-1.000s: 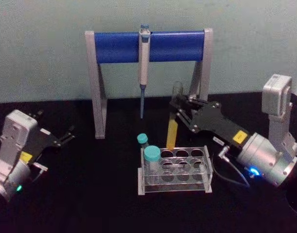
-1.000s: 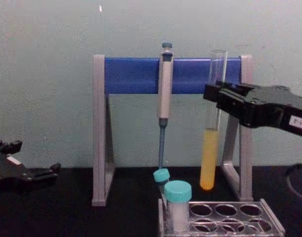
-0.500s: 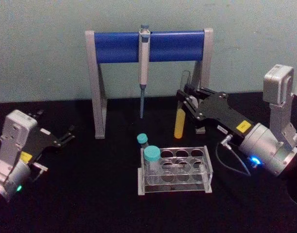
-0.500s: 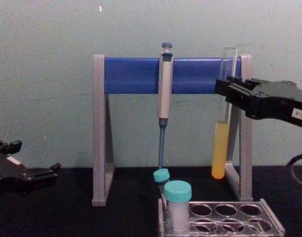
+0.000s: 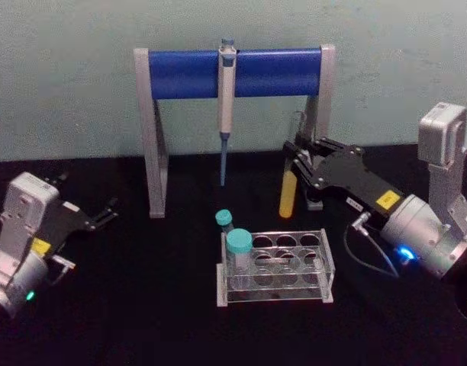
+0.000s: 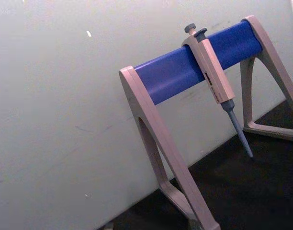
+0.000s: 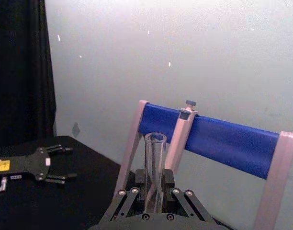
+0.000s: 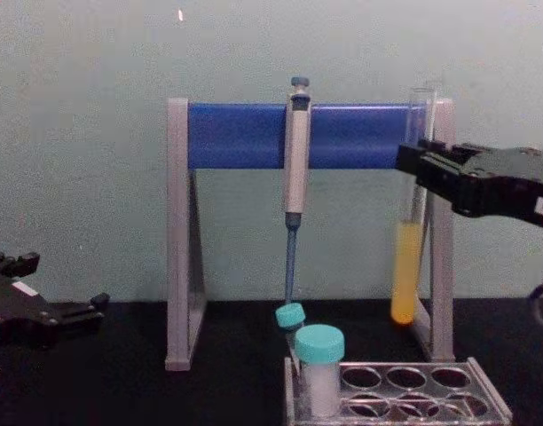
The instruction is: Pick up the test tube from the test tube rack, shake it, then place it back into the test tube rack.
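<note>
The test tube (image 5: 288,187) hangs upright in the air, with yellow-orange liquid in its lower part, behind the test tube rack (image 5: 323,263). My right gripper (image 5: 295,157) is shut on its clear upper part. In the chest view the test tube (image 8: 407,271) stands in front of the stand's right leg, well above the test tube rack (image 8: 489,404), with the right gripper (image 8: 413,165) holding it. The right wrist view shows the test tube (image 7: 154,160) pinched between the fingers (image 7: 132,194). My left gripper (image 5: 105,213) rests open at the far left.
A grey-and-blue pipette stand (image 5: 188,74) spans the back, with a grey pipette (image 5: 226,99) hanging from it. Two teal-capped tubes (image 5: 239,244) (image 5: 223,219) stand at the rack's left end. The stand's right leg (image 8: 443,266) is close beside the held tube.
My right gripper has carried the test tube to the right and a little higher, away from above the rack and toward the stand's right leg. The left arm has not moved.
</note>
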